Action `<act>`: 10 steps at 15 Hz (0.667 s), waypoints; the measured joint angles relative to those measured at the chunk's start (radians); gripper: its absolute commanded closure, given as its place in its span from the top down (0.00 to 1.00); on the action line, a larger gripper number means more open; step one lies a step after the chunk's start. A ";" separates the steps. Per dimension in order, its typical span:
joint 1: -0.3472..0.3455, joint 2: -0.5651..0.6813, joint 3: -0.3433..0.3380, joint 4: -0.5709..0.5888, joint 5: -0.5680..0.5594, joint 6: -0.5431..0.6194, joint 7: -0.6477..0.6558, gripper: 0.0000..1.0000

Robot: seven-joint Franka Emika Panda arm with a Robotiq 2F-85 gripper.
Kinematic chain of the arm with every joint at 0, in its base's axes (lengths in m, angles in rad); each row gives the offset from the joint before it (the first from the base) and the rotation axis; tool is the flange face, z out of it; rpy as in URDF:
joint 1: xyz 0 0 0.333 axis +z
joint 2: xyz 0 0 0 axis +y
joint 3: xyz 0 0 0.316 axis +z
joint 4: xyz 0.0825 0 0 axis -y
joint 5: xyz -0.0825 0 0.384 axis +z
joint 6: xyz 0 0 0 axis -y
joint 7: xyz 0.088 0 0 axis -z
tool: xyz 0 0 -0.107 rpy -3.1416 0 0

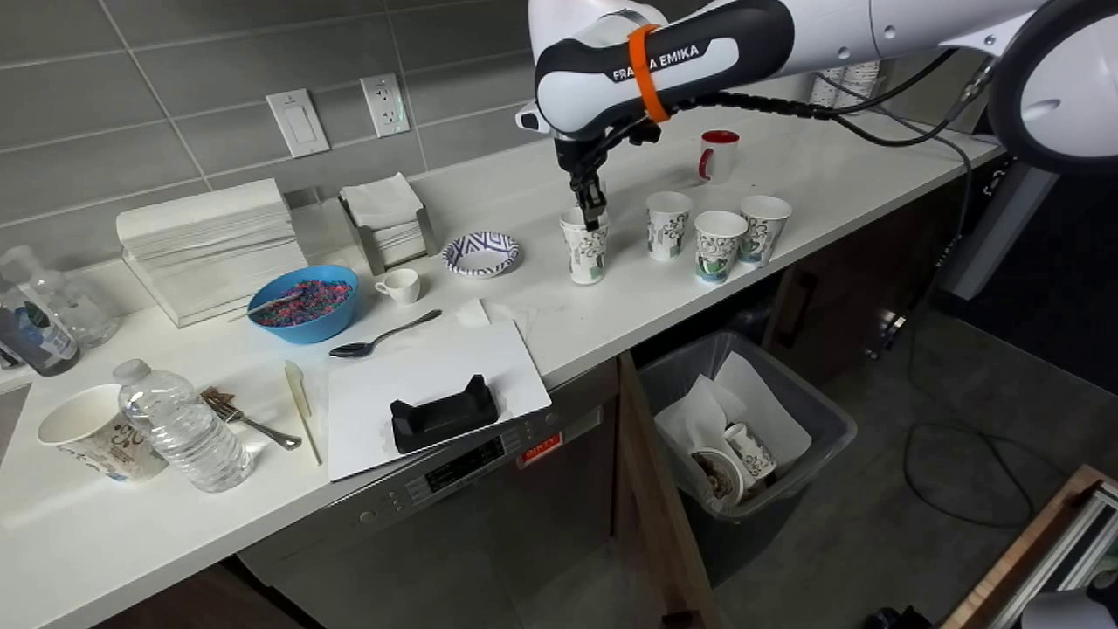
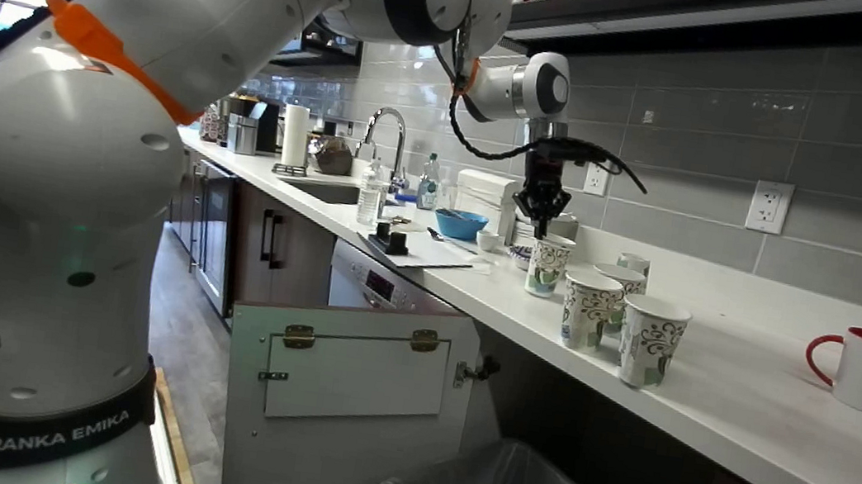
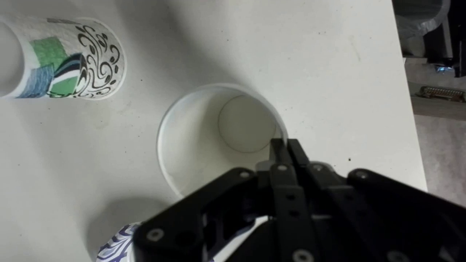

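Gripper pinching an upright paper cup by its rim

The white worktop is stretching across both exterior views, and the robot arm is reaching in above it. A bin is standing below the front edge. The gripper is pointing downward, its jaws gripping the cup's wall, one sitting inside the rim and one outside. A patterned bowl is resting near the cup. The held cup is appearing to stand on the worktop, mouth facing up, its long axis running close to vertical. Three other paper cups are standing mouth-up near it. In the wrist view a further cup is resting upside-down or on its side, which I cannot tell, its mouth end lying toward the held cup. A red-lined mug is standing apart.
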State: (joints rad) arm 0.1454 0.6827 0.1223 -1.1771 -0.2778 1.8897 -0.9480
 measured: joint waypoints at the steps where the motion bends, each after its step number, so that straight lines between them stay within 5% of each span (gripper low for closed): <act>1: 0.001 -0.005 0.000 0.000 -0.002 0.006 -0.002 0.01; 10: 0.002 -0.108 0.025 -0.004 -0.038 0.113 -0.118 0.01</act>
State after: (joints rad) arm 0.1470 0.5746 0.1470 -1.1808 -0.3160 2.0025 -1.0655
